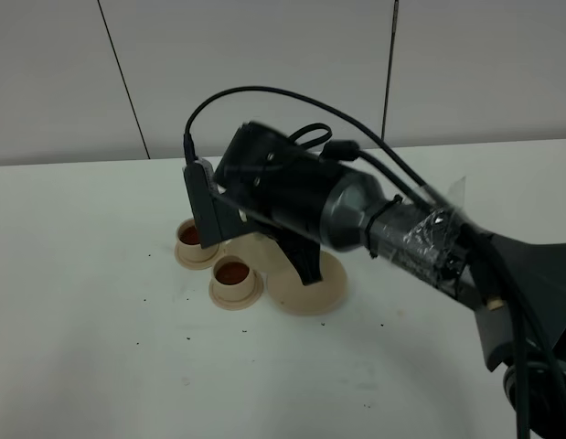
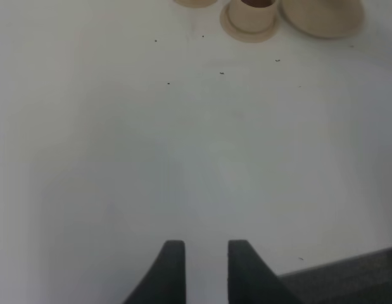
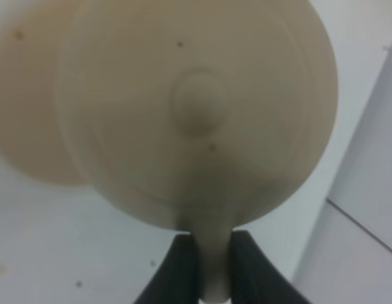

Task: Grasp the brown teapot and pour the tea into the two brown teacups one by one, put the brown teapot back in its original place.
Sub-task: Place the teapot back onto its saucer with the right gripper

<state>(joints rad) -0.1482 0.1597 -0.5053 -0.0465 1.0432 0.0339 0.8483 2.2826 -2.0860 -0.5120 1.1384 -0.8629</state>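
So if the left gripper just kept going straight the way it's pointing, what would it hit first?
Probably the nearer teacup on its saucer. The left gripper has bare table ahead until there, though depth is hard to judge.

We see the brown teapot [image 3: 202,120] as matte beige ceramic, smooth; the teacups [image 1: 233,274] and large saucer [image 1: 324,291] share that finish. The counter [image 2: 183,139] looks smooth, matt white, lightly speckled. Crinkled glossy tape [image 1: 420,240] wraps the dark plastic arm [image 1: 292,197].

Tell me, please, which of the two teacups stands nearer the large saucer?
The nearer teacup, the one closer to the camera in the high view, sits right beside the large saucer; the other teacup stands farther left and back.
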